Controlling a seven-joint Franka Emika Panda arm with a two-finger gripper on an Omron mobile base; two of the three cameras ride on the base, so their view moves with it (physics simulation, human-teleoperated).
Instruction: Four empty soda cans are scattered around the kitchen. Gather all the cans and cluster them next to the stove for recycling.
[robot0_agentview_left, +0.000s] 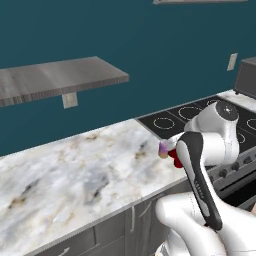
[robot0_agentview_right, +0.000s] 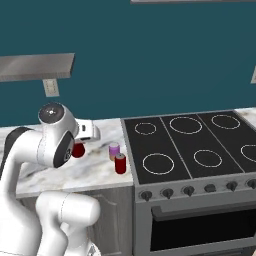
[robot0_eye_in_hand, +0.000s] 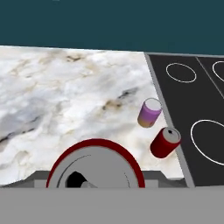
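Purple can (robot0_eye_in_hand: 149, 112), red can (robot0_eye_in_hand: 165, 142) upright beside stove, third red can (robot0_eye_in_hand: 96, 165) close below

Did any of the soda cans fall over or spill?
No. The purple can with a silver top and the small red can stand upright beside the black stove. Another red can sits between the hand's fingers.

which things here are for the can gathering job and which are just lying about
For the job:
- purple can
- red can by the stove
- red can at the pincer
- stove
- marble counter

Lying about:
- wall shelf
- wall outlet
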